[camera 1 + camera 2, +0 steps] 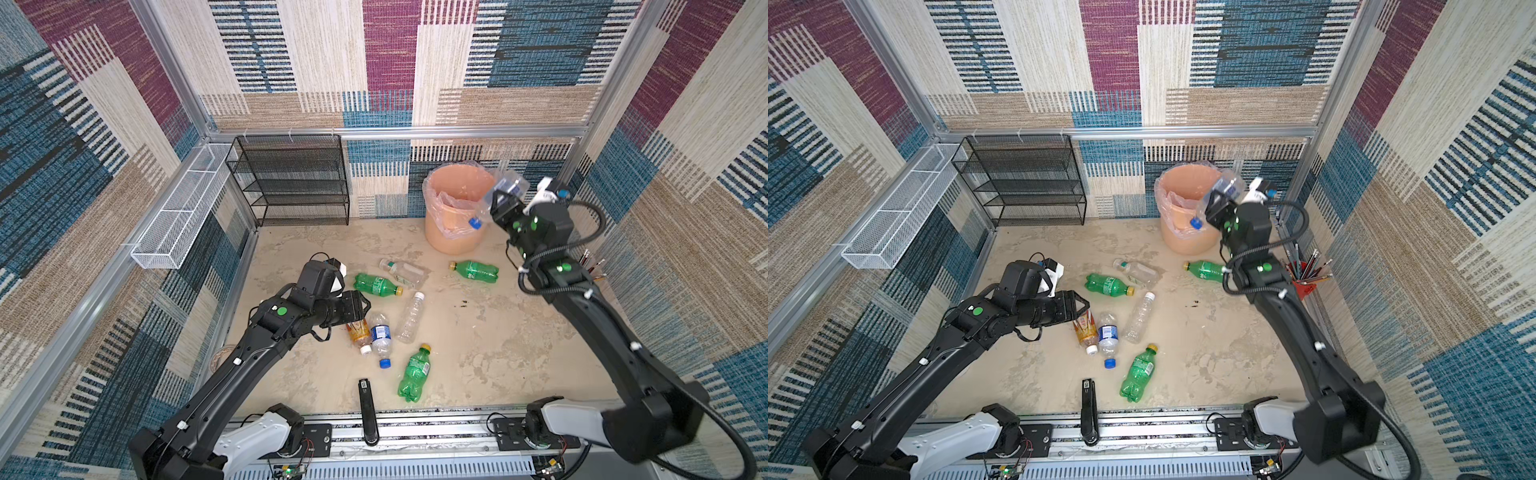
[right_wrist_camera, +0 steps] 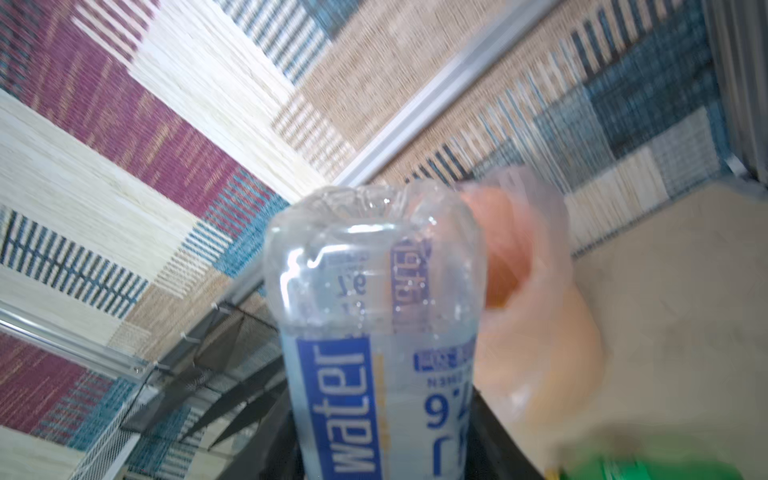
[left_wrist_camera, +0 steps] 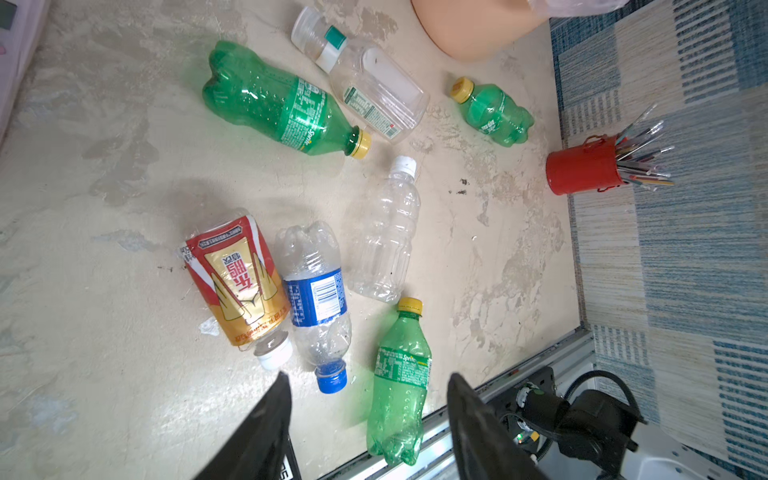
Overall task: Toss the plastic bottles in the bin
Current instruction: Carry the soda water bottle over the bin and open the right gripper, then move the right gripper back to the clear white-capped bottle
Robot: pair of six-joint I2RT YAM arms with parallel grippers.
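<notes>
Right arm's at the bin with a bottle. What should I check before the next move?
1. Water bottle over bin mouth: cannot tell; it hangs at the edge, cap down.
2. Right jaws let go: cannot tell; bottle sits between them.
3. Bin upright, bag open: ok.
4. Left jaws open, empty: ok.
5. Table free of bottles: not ok; seven lie there.

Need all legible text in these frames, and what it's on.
"Sprite": central green bottle, label.
"Sprite": front green bottle, label.
"东鹏": amber bottle, red-gold label.
"water": held clear bottle, blue label.
Too small or blurred: remaining print on these, plus the rightmost green bottle, blue-label bottle, square bottle and stapler sticker.
</notes>
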